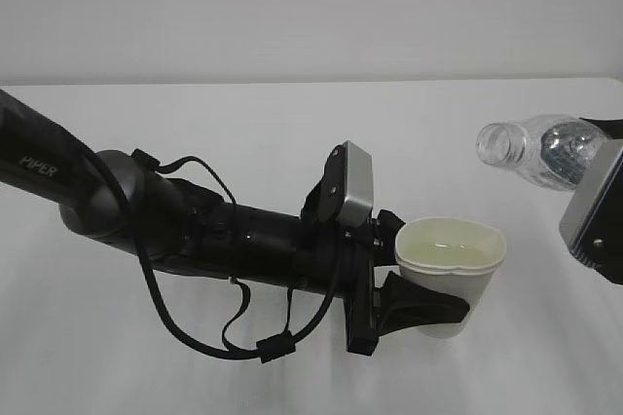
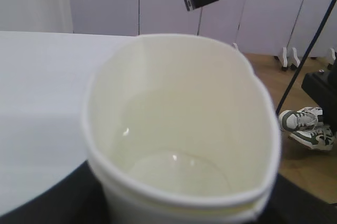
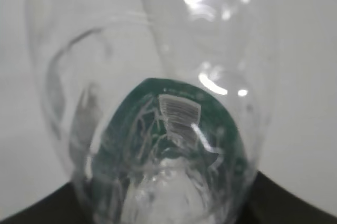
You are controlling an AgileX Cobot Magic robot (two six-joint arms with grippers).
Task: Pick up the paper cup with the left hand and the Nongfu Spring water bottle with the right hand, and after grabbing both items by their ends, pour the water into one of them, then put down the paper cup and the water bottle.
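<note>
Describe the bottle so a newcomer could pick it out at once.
Start at the white table and go to its right edge. There the right gripper holds the bottle tilted, open neck toward the paper cup. It is clear and ribbed; the cup is opaque white.

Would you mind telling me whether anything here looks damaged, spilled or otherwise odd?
The paper cup is squashed: its rim is pinched out of round where the left hand's fingers clamp it, clearest in the left wrist view. No spill shows on the table. The water bottle is tipped toward the cup, mouth open.
</note>
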